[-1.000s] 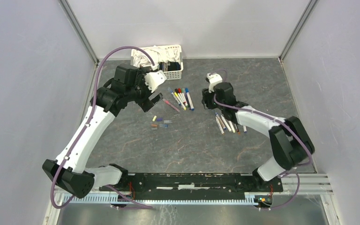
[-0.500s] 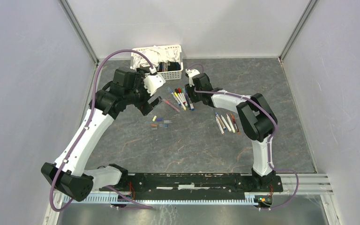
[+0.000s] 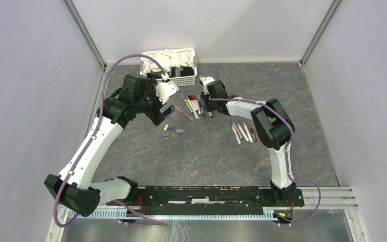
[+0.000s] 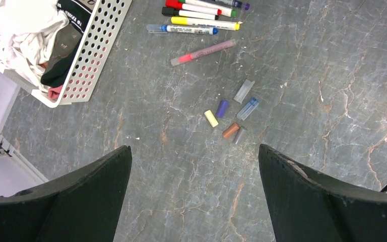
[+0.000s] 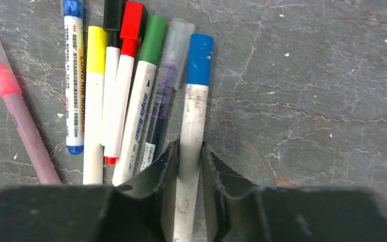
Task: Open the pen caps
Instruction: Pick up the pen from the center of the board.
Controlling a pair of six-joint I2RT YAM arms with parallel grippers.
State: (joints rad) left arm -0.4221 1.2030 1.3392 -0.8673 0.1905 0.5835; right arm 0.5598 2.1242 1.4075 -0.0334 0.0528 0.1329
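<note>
Top view: my right arm has swung off the bunch of bare pens point(image 3: 244, 132) at 3 o'clock and over to the capped pens point(image 3: 192, 105) at 12, just by the basket point(image 3: 186, 79). The right gripper point(image 3: 207, 106) now sits low on the 3 o'clock edge of that row. So one more capped pen is being taken up. The left gripper point(image 3: 167, 112) has not budged; it hangs at 10 o'clock with the loose caps point(image 3: 171, 132) below it toward 6.

Left wrist: the left gripper point(image 4: 194, 148) is spread wide and holds nothing. The caps point(image 4: 232, 118) lie on the table point(image 4: 332, 75) between its fingers' line of sight, a pink pen point(image 4: 204, 52) at 12 and the basket point(image 4: 88, 55) at 10.

Right wrist: the right gripper point(image 5: 190, 148) has narrowed onto the blue pen point(image 5: 194, 111) — its fingers point(image 5: 170, 156) lie against both sides of the barrel, so I read it as gripped. The blue cap point(image 5: 200, 58) is on, pointing to 12. A clear pen point(image 5: 167, 85) lies touching at 9 o'clock, right under the near finger. I judge it may drag along on the lift. The left gripper is well apart — it must come across to pull the cap.
</note>
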